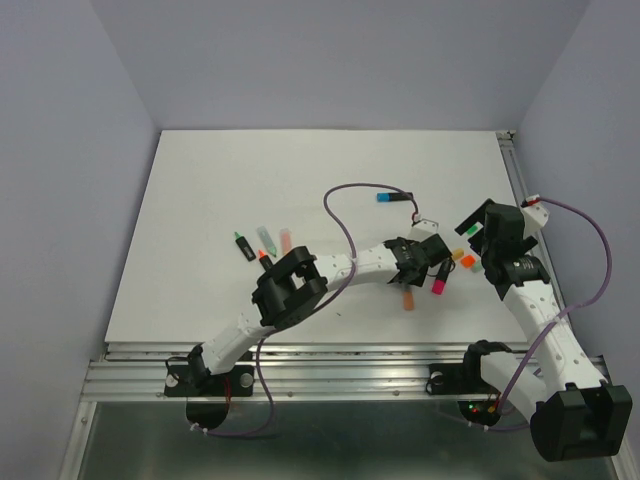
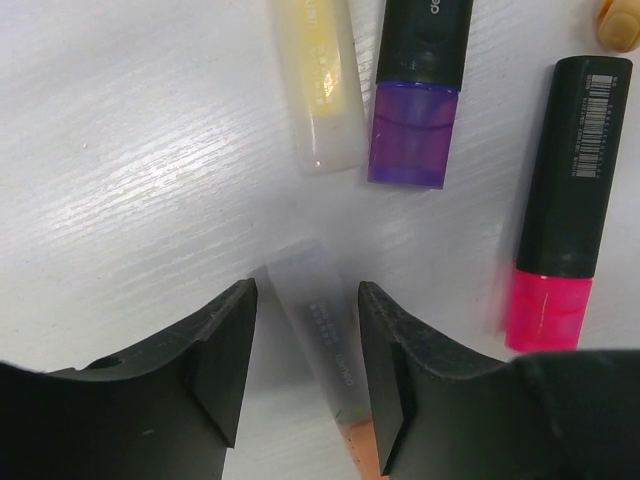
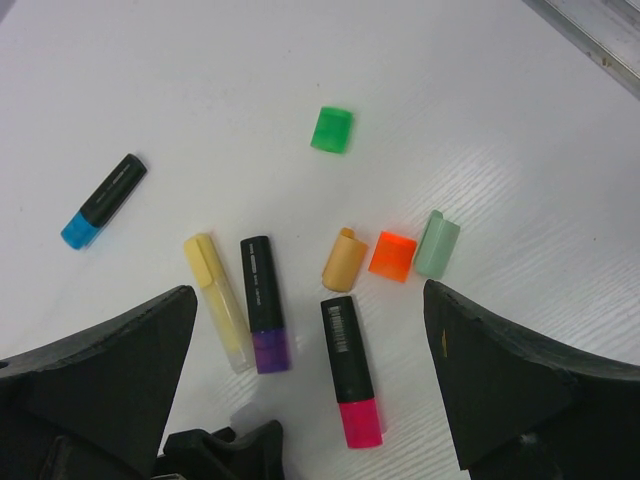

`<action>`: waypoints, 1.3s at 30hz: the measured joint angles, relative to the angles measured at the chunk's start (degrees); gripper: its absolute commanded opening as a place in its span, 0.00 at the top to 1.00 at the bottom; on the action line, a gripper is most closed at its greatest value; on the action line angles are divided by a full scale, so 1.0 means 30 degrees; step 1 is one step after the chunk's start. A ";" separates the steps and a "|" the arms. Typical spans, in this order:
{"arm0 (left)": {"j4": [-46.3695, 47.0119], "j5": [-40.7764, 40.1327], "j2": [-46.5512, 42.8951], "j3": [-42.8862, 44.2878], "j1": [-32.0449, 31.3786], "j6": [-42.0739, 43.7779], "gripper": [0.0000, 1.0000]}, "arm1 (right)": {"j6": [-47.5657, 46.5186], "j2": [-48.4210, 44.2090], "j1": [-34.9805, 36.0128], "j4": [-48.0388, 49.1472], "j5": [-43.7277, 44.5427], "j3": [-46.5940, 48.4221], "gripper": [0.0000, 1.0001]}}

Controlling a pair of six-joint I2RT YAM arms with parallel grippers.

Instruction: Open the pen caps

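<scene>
Roughly halfway, by my reading. Nearest you, your left tool (image 2: 305,300) is spread open and straddles a frosted highlighter (image 2: 320,325). Its long axis runs up the gap between the fingers, with the orange end toward the wrist. I cannot tell whether the fingers touch it.

Just beyond, the pink cap (image 2: 545,305) and purple cap (image 2: 412,135) are still on their black bodies. Those two lie nearly parallel, caps toward the near edge of the desk (image 3: 450,100). A yellow highlighter (image 2: 320,80) lies beside them.

Your right tool (image 3: 310,295) hangs wide open and empty above this cluster. Past it, four caps lie loose: tan cap (image 3: 343,260), orange cap (image 3: 392,256), mint cap (image 3: 437,244) and green cap (image 3: 332,130).

Farthest, the blue cap (image 3: 76,230) remains on, pointing left on a slanted body.
</scene>
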 measured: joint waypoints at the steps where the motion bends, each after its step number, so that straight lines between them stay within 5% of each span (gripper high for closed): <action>1: 0.0044 -0.0007 -0.0102 -0.0160 0.0000 -0.0160 0.48 | 0.0007 0.0000 0.0000 0.0000 0.0000 0.0000 0.00; 8: 0.0015 0.0044 -0.0321 -0.0488 -0.0153 -0.0801 0.58 | 0.0058 0.0000 0.0000 0.0007 0.0044 0.0000 0.00; 11: 0.0015 0.0146 -0.0481 -0.0714 -0.0240 -0.1086 0.70 | 0.0058 0.0000 0.0000 0.0007 0.0066 0.0000 0.00; 14: 0.0007 0.0248 -0.0546 -0.0801 -0.0284 -0.1348 1.00 | 0.0058 0.0000 0.0000 0.0000 0.0066 0.0000 0.00; 21: 0.0182 -0.0044 -0.0925 -0.1428 -0.0350 -0.2113 1.00 | 0.0022 -0.0007 0.0000 0.0044 -0.0102 -0.0022 0.00; 26: -0.0015 -0.1377 -0.2929 -0.4379 -0.0452 -0.3067 1.00 | -0.0627 -0.0350 0.0000 0.0896 -0.1435 -0.0517 0.00; 39: 0.4575 -0.3257 -1.6218 -1.5016 0.3118 -0.4357 1.00 | -0.3373 -0.1013 0.0007 0.3133 -1.1176 -0.1559 0.00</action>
